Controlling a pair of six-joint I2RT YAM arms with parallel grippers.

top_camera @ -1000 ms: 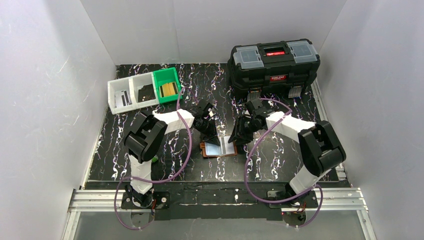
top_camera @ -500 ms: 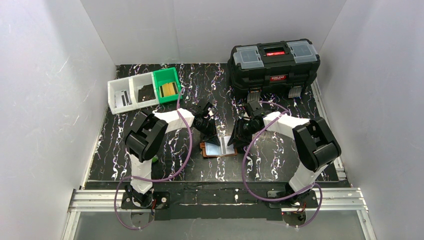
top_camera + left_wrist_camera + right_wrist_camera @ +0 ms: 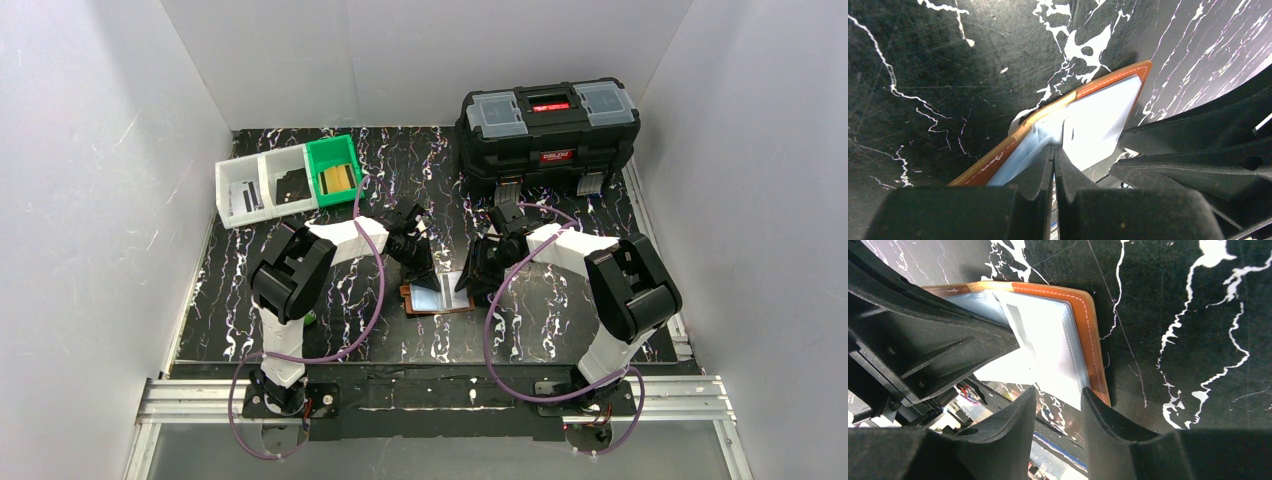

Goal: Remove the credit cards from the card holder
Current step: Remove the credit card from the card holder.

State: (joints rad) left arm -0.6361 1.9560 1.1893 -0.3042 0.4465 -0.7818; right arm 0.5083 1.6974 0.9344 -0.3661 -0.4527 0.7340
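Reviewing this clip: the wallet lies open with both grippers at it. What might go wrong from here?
1. The right gripper, jaws apart at the right edge of the card holder, may close on a glossy pocket or the leather rim and lift the whole holder.
2. The left gripper, shut, meets the holder only with its tips and could slip on the slick pocket.
3. Both grippers crowd the holder and may collide.

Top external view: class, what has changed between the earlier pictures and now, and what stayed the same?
The right arm swung slightly left, toward the card holder. Nothing was gripped or released: the left gripper stays shut, the right gripper open, the holder unmoved.
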